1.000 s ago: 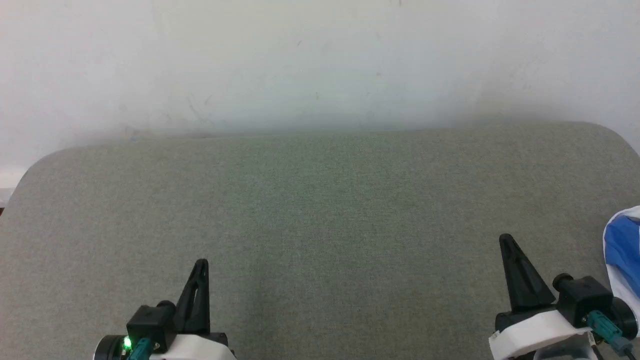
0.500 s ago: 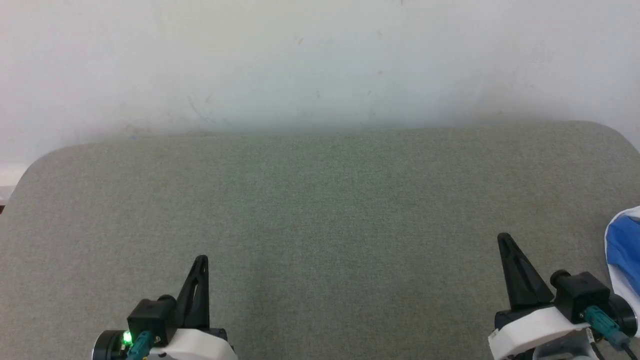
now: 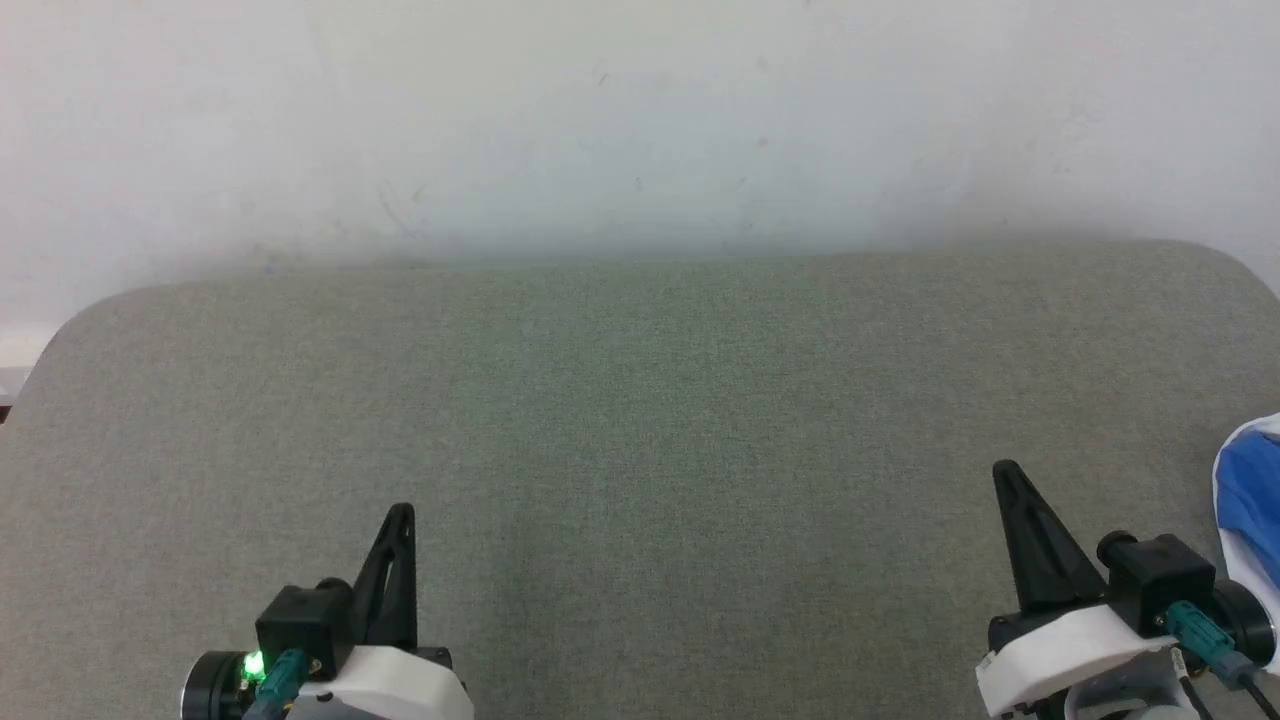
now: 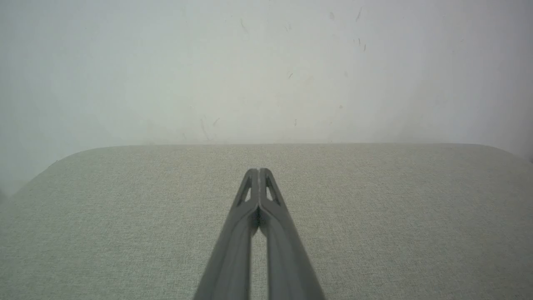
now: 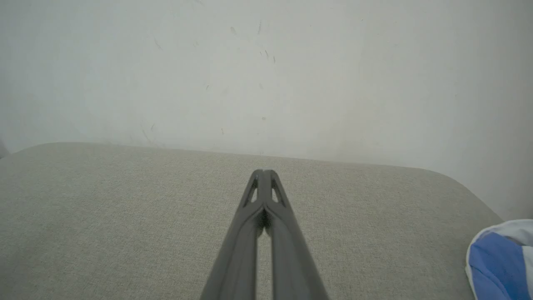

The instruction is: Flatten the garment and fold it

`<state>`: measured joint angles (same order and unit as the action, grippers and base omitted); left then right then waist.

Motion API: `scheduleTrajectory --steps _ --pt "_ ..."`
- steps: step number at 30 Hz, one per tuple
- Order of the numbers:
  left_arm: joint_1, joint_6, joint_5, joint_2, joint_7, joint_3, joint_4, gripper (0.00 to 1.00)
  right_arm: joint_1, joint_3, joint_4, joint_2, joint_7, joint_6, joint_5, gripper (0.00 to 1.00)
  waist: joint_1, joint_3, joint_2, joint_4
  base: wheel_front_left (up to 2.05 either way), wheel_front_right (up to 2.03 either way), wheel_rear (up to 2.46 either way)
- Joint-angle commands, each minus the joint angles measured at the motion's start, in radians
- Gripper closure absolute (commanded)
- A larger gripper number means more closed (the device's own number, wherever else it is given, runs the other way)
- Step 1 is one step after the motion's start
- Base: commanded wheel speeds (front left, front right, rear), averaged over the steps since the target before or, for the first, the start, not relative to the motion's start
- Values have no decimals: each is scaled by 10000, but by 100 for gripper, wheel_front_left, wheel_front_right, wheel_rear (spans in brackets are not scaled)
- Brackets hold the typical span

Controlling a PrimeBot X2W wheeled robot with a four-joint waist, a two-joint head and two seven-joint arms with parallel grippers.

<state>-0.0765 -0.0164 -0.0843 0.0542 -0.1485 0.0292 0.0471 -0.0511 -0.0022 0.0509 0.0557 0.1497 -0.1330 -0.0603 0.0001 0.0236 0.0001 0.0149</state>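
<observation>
A small part of the garment [image 3: 1250, 500], white cloth with a royal-blue patch, lies at the far right edge of the grey fabric surface [image 3: 640, 420]; most of it is cut off by the frame. The garment [image 5: 497, 262] is at the lower right corner of the right wrist view. My right gripper [image 3: 1003, 472] sits at the lower right, shut and empty, a little left of the garment and apart from it. My left gripper [image 3: 401, 512] rests at the lower left, shut and holding nothing. In both wrist views the fingertips meet: left gripper [image 4: 259, 171], right gripper [image 5: 263, 171].
The grey fabric surface [image 4: 374, 208] has rounded far corners and ends at a pale wall [image 3: 640, 120] directly behind it. Its broad middle stretch between the two grippers is bare cloth.
The whole head view has shifted very slightly, so the grippers sit a touch higher in frame. Nothing on the surface has moved; both grippers stay shut.
</observation>
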Motion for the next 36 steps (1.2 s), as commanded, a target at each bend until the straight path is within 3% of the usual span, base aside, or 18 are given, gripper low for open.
scheduleTrajectory --steps 1,36 --pt "182 46 153 -16 57 -69 -77 100 145 0 -51 -24 -66 10 98 100 0 -5 -1 -3 0 0 0" --pt "465 103 488 -28 751 -177 -268 100 322 11 -273 -39 -761 16 343 100 -1 -117 -1 -74 0 0 0"
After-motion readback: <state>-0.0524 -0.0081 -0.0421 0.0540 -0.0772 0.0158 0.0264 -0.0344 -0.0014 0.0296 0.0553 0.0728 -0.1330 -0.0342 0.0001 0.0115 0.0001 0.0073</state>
